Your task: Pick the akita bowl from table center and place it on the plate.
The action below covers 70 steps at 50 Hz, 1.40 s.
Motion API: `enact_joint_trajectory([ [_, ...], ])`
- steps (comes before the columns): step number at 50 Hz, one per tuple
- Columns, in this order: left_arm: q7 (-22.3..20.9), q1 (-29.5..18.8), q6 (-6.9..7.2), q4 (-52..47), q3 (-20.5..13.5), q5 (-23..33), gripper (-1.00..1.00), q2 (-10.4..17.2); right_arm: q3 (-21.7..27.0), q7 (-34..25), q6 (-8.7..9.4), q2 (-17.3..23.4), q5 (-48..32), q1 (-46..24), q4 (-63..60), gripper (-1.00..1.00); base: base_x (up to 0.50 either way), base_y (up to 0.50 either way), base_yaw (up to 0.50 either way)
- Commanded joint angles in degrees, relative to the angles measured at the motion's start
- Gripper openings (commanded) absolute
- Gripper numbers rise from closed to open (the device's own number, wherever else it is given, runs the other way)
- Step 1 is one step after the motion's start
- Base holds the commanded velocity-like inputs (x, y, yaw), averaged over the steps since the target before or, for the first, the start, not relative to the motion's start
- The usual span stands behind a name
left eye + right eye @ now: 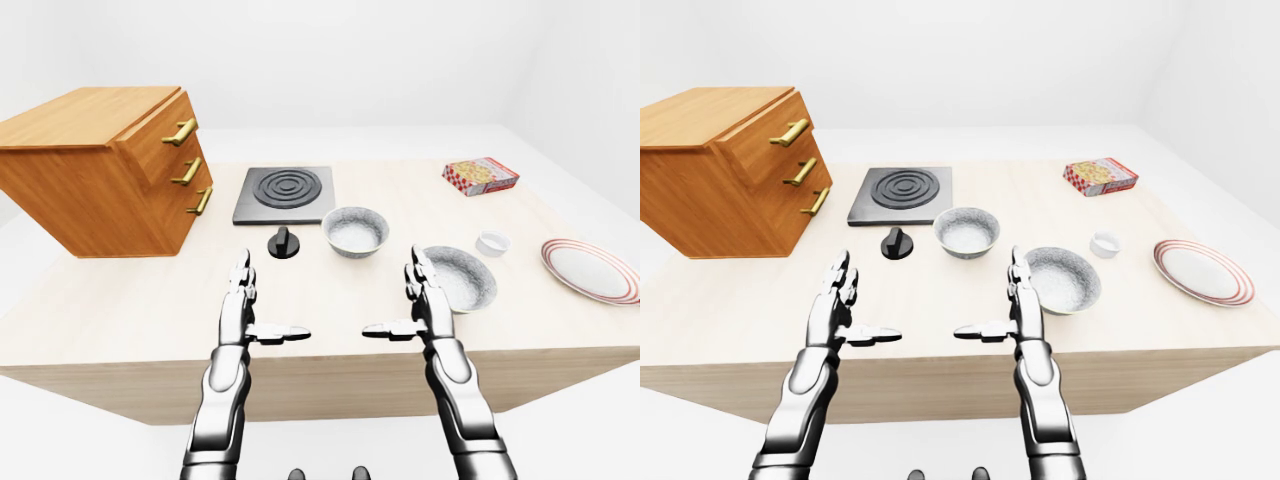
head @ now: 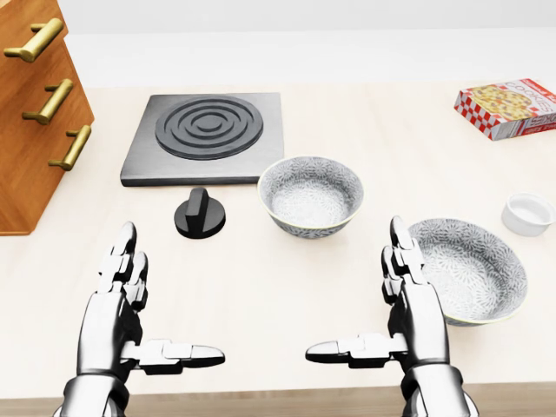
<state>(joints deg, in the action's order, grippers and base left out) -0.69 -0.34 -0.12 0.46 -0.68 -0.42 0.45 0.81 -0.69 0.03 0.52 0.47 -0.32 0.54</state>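
The akita bowl (image 2: 310, 195), grey-patterned with a pale inside, stands upright at the table's middle, just right of a black knob. A white plate with red rim rings (image 1: 590, 270) lies flat at the table's right end. My left hand (image 2: 161, 304) hovers low over the table's near edge, fingers straight and thumb pointing inward, open and holding nothing. My right hand (image 2: 365, 300) mirrors it, open and empty, below and to the right of the akita bowl. Its fingertips stand close beside a second, wider patterned bowl (image 2: 473, 269).
A black stove plate (image 2: 204, 135) lies above the knob (image 2: 200, 213). A wooden drawer cabinet (image 1: 100, 170) fills the table's left. A small white ramekin (image 2: 527, 213) sits between the wide bowl and the plate. A red-checked box (image 2: 508, 107) lies top right.
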Motion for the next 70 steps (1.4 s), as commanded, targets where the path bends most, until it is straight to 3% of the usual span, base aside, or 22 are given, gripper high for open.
enact_joint_trajectory([
  [1, -0.8, -1.2, -0.77, 1.9, -0.4, 0.3, 1.00, 0.3, 1.5, -0.8, 0.71, 0.7, 0.4, -1.3, 1.4, 1.00, 0.00, 0.00, 0.00],
  [8, -1.2, -0.5, -1.20, 2.0, 0.2, 0.9, 1.00, 0.1, 1.0, -0.9, 1.41, 0.6, 0.1, -0.8, 0.3, 1.00, 0.00, 0.00, 0.00],
  [14, -1.2, -2.0, -0.86, 3.1, 0.2, 1.7, 1.00, 0.3, 0.6, -0.9, 4.42, 0.4, -0.2, -1.0, -2.2, 1.00, 0.00, 0.00, 0.00],
  [18, -0.5, -4.8, -0.48, 4.5, -0.3, 2.7, 1.00, 0.7, 0.7, -0.9, 4.97, 0.7, -0.5, -3.3, -4.6, 1.00, 0.00, 0.00, 0.00],
  [20, -0.3, -6.0, 0.19, 4.5, -0.5, 3.3, 1.00, 1.0, 1.2, -0.7, 4.97, 0.8, 0.0, -4.9, -5.1, 1.00, 0.00, 0.00, 0.00],
  [21, -0.2, -8.0, 1.37, 4.6, -1.0, 3.4, 1.00, 1.4, 1.7, -0.6, 4.97, 1.2, 0.2, -6.8, -5.4, 1.00, 0.00, 0.00, 0.00],
  [22, 0.3, -9.0, 1.64, 4.5, -1.5, 3.4, 1.00, 1.6, 1.9, -0.5, 4.97, 1.4, 0.3, -7.9, -5.4, 1.00, 0.00, 0.00, 0.00],
  [25, 1.0, -12.2, 4.97, 2.9, -2.1, 3.3, 1.00, 2.2, 2.6, 0.0, 4.97, 2.1, 1.0, -12.9, -4.2, 1.00, 0.00, 0.00, 0.00],
  [26, 1.0, -12.9, 5.12, 2.8, -2.1, 3.2, 1.00, 2.3, 2.7, 0.2, 4.97, 2.2, 1.1, -13.7, -3.9, 1.00, 0.00, 0.00, 0.00],
  [30, 1.1, -16.6, 5.12, 4.2, -2.3, 3.2, 1.00, 2.8, 2.7, 0.6, 4.97, 2.7, 1.0, -15.8, -1.8, 1.00, 0.00, 0.00, 0.00],
  [39, 1.7, -20.1, 5.12, 8.3, -1.1, 3.2, 1.00, 1.9, 3.0, -0.1, 4.97, 2.5, 1.5, -12.2, -5.5, 1.00, -0.02, -0.22, 0.00],
  [70, 1.8, -18.9, 5.12, 5.6, -0.9, 2.9, 1.00, 1.5, 2.9, -0.7, 4.97, 2.3, 2.8, -9.7, -9.1, 1.00, -0.04, -0.50, 0.00],
])
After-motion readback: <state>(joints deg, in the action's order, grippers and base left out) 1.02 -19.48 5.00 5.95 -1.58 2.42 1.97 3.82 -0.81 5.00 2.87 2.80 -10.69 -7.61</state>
